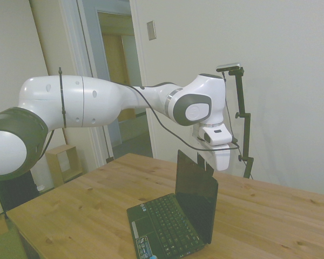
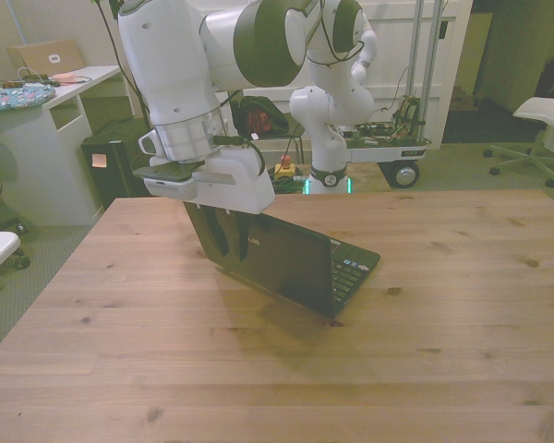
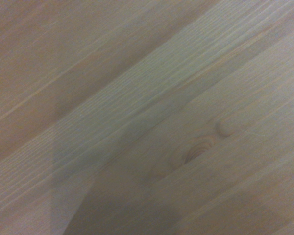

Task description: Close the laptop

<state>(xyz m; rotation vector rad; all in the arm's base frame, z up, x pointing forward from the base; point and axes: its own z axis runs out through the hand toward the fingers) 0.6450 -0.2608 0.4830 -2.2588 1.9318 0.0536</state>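
The laptop [image 1: 175, 218] sits open on the wooden table [image 2: 462, 305], its lid [image 2: 268, 258] standing up, and the hand [image 2: 229, 233] is right behind the lid's top edge, at about 10 o'clock from the keyboard [image 2: 353, 268] in the front view. The hand holds nothing (I cannot tell how wide its fingers are). I think the push comes next: the hand must press the lid over and down; the small logo on the lid is too blurry to read.

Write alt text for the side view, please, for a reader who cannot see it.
An open black laptop stands on a wooden table, its screen upright. A white arm reaches in from the left, its gripper pointing down at the lid's top edge, on the back side. Whether it touches the lid is unclear.
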